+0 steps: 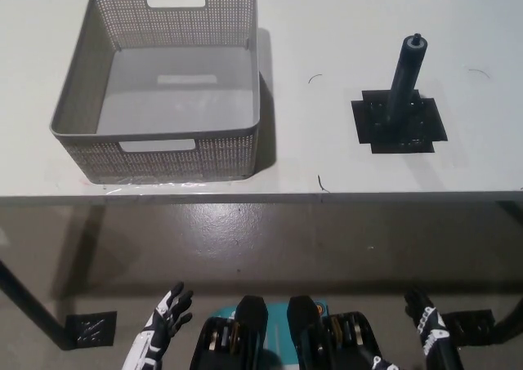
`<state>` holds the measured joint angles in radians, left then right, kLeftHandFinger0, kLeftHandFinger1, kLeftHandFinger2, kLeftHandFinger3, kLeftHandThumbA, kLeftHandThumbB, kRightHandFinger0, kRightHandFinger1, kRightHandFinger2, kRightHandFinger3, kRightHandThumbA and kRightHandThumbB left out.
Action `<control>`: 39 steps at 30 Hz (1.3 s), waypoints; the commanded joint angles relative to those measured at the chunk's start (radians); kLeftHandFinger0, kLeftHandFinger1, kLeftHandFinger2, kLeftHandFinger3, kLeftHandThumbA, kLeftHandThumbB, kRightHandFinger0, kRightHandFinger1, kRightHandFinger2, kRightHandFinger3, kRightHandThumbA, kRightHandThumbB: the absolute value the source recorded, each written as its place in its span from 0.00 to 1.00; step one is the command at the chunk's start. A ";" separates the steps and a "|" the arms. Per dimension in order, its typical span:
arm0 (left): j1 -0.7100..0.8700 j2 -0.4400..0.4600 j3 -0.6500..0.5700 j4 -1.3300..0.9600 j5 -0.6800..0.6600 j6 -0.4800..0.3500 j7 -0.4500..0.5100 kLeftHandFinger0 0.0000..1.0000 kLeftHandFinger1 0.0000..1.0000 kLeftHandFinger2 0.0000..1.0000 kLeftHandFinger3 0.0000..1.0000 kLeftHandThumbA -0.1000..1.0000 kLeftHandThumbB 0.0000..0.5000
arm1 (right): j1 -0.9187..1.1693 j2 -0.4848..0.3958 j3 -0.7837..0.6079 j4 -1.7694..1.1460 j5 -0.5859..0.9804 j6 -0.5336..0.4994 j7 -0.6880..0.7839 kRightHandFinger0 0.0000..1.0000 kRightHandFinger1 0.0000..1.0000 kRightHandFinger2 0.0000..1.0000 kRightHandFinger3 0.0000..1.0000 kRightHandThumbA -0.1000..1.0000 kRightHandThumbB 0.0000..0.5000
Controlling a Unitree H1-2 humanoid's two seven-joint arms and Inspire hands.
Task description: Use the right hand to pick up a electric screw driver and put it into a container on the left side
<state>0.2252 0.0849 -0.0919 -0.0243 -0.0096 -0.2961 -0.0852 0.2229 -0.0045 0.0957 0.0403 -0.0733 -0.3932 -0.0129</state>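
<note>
A dark grey electric screwdriver (406, 78) stands upright on a black square patch (399, 124) at the right of the white table. A grey perforated basket (114, 145) sits on the table's left side and holds nothing. My white left hand (163, 325) hangs low at the bottom left, below the table edge, fingers spread apart and holding nothing. My black right hand (425, 317) is at the bottom right, also below the table edge and far from the screwdriver, its fingers apart with nothing in them.
The table's front edge (261, 197) runs across the middle of the view, with dark floor below it. A black table leg (29, 305) crosses the lower left. Black tape marks (90, 329) lie on the floor.
</note>
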 commanded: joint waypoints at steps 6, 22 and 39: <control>0.023 0.014 0.007 -0.039 -0.005 -0.055 -0.016 1.00 1.00 1.00 1.00 1.00 0.29 | -0.067 -0.004 -0.025 -0.183 -0.045 -0.076 -0.033 1.00 1.00 1.00 1.00 1.00 0.63; 0.033 0.013 0.008 -0.025 -0.004 -0.070 -0.018 1.00 1.00 1.00 1.00 1.00 0.27 | -0.430 -0.028 -0.202 -0.132 0.016 0.137 -0.078 1.00 1.00 1.00 1.00 1.00 0.71; 0.043 0.017 0.000 -0.027 -0.009 -0.071 -0.026 1.00 1.00 1.00 1.00 1.00 0.27 | -0.723 -0.096 -0.263 0.245 0.018 0.168 -0.109 1.00 1.00 1.00 1.00 1.00 0.75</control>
<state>0.2553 0.0927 -0.0906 -0.0313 -0.0128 -0.3264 -0.0959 -0.4256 -0.0796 -0.1545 0.2313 -0.0584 -0.2144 -0.0883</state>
